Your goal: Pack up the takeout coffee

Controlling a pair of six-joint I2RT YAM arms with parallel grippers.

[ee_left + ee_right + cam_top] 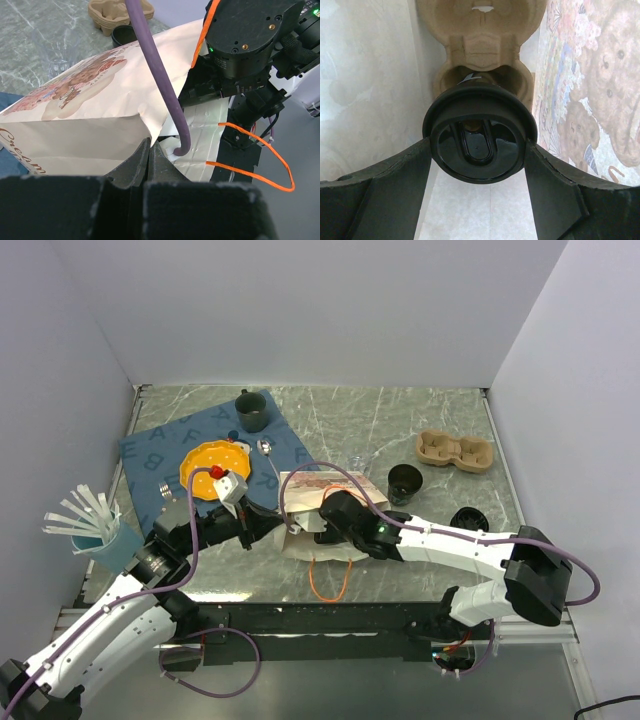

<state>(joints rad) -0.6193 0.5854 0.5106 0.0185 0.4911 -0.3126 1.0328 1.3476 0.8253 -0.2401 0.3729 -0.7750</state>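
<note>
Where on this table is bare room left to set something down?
Bare marble runs along the back wall between the green mug and the pulp tray. Crowded: the blue mat on the left, and the centre-right around the paper bag, dark cup and black lid.

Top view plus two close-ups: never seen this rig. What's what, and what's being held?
Two robot arms, each ending in a two-finger gripper, are bolted at the near edge of the table. The top view looks down from behind them; the other two pictures come from a camera on each wrist. The left gripper is shut on the edge of a printed paper bag lying on its side. The right gripper reaches inside the bag, closed on a lidded cup seated in a pulp tray. Out on the table: a second pulp tray, an open dark cup, a loose black lid, a green mug, a spoon, and an orange plate on a blue mat.
</note>
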